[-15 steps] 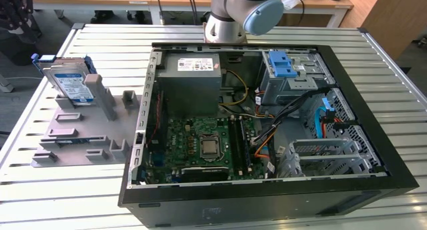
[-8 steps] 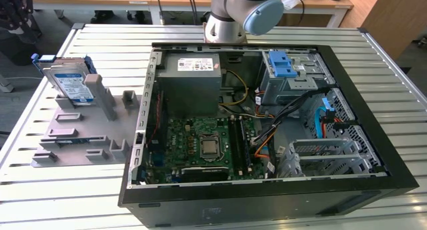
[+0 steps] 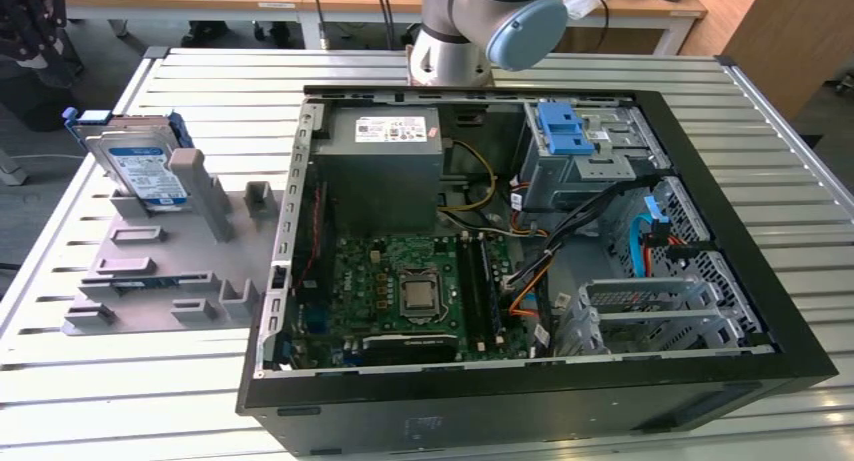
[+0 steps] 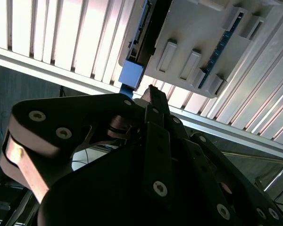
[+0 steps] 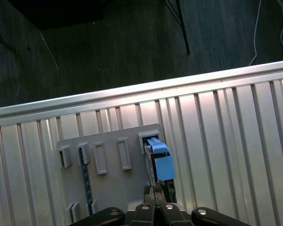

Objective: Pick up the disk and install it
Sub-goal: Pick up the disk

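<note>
Slatted table (image 3: 134, 401) carries a grey fixture (image 3: 160, 256) holding the disk (image 3: 144, 173) upright, neither picked nor installed in the computer case (image 3: 534, 386) beside that fixture; the gripper (image 5: 153, 191), clear of it, has fingers pressed together, empty.

A slatted metal table (image 5: 226, 141) carries a grey holder block (image 5: 108, 186), straight ahead of the jaws of the gripper (image 5: 153, 193), and an open computer case (image 3: 534, 401) beside that block.

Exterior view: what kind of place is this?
Probably a robotics lab: an open computer case on a slatted metal table, a grey fixture holding the disk, and the arm behind.
</note>
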Controlling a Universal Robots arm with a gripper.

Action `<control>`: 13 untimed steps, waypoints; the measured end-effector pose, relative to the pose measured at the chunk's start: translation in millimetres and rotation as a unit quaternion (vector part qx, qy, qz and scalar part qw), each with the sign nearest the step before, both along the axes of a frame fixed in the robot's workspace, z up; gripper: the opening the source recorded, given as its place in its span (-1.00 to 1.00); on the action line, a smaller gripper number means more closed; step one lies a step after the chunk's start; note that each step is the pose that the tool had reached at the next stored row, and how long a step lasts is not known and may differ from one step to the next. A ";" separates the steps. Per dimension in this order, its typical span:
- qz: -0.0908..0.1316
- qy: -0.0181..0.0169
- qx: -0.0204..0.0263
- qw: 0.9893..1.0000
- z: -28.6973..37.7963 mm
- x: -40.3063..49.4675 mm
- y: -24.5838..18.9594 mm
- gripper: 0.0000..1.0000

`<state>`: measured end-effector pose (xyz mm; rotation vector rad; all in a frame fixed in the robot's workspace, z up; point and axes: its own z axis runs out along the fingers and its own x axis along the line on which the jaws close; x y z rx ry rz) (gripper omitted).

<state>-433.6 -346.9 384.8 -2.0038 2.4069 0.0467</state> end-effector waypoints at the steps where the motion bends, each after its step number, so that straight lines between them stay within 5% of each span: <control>1: 0.000 0.000 0.000 1.000 0.0 0.0 0.0 -0.79; 5: 0.000 0.000 0.000 1.000 0.0 0.0 0.0 -0.77; 10: 0.000 0.000 0.000 1.000 0.0 0.0 0.0 -0.29; 13: 0.003 0.000 0.000 1.000 -0.5 0.0 0.0 -0.18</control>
